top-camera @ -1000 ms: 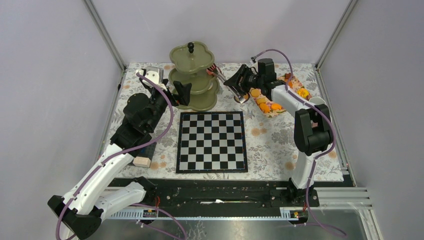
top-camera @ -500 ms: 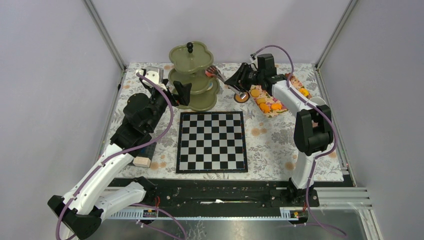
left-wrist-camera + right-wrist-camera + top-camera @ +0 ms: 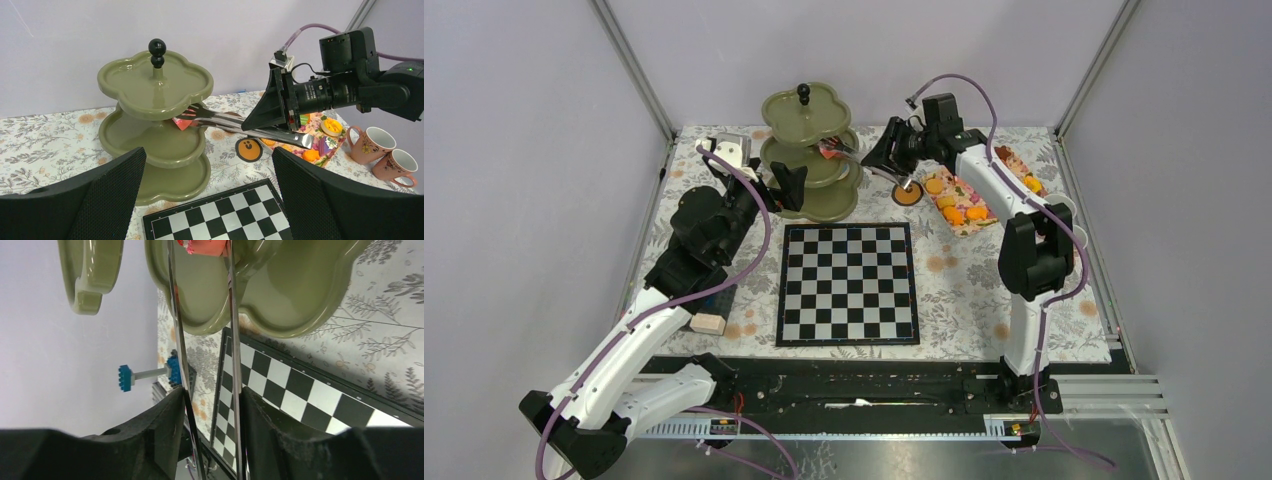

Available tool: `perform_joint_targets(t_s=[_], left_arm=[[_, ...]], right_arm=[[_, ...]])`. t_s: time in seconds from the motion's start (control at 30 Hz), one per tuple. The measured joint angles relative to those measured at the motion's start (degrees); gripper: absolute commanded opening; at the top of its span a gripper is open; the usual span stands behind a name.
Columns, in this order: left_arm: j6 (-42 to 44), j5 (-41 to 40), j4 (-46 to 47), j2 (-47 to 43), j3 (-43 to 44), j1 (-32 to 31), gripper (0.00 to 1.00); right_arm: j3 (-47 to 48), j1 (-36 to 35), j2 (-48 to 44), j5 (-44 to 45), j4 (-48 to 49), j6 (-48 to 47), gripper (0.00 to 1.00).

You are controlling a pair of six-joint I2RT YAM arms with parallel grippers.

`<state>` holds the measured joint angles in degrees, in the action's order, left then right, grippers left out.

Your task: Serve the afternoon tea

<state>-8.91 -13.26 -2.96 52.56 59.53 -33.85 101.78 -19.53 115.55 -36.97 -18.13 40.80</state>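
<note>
The right end effector (image 3: 882, 158) is clamped on a pair of metal tongs (image 3: 235, 124), its fingers pressing the two blades from either side. The tong tips pinch a pink pastry (image 3: 182, 123). That pastry sits at the far end of the tongs, well out from the fingers, in the gap between the top and middle tiers of the olive-green stand (image 3: 150, 87). Whether it touches the middle tier or hangs just above it cannot be told.

The left end effector (image 3: 789, 187) is spread wide with nothing between its fingers, close beside the stand's near left side.

A round orange coaster (image 3: 907, 193) lies on the table (image 3: 964, 290) below the tongs. Orange pastries (image 3: 954, 213) rest on a patterned tray (image 3: 326, 146) beyond it. Two pink cups (image 3: 369, 145) stand together by the tray in the left wrist view; the right arm partly hides them from above.

In the right wrist view the pastry is cut off at the top edge and the tong tips are out of frame. The chessboard (image 3: 847, 283) lies near the stand, and a blue block (image 3: 150, 374) shows past it.
</note>
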Motion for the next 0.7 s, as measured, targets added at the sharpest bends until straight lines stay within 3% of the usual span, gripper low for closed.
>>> perform_joint_targets(t_s=[0.7], left_arm=[[-0.02,0.17,0.0,0.02,0.0,0.0,0.99]], right_arm=[[7.04,-0.46,0.52,10.25,-10.97,-6.49,0.54]])
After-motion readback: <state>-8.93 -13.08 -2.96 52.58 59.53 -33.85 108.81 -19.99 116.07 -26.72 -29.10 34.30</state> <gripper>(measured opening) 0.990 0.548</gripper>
